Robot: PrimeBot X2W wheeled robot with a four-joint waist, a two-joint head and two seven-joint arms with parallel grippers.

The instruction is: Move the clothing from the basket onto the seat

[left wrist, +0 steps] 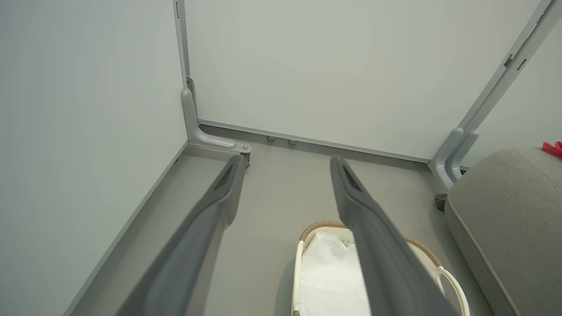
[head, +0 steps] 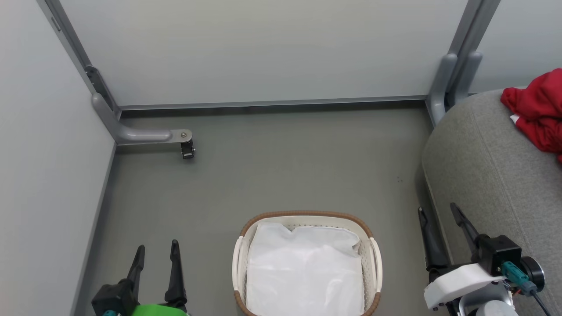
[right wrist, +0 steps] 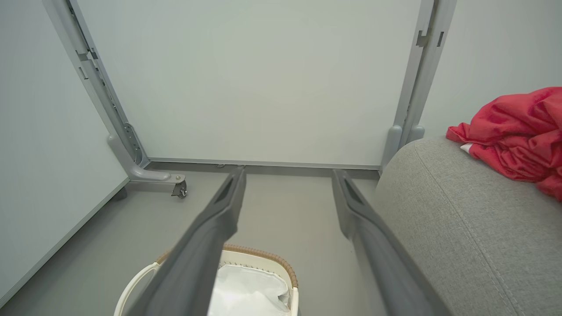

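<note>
Red clothing (head: 538, 112) lies bunched on the grey seat (head: 483, 175) at the head view's right. The basket (head: 307, 216) on the floor holds a white sheet (head: 303, 267). The left gripper (head: 157, 245) and right gripper (head: 437, 207) both gape wide, holding nothing. In the left wrist view, the spread fingers (left wrist: 210, 210) flank the basket's rim. In the right wrist view, the spread fingers (right wrist: 373, 232) stand between basket and seat.
</note>
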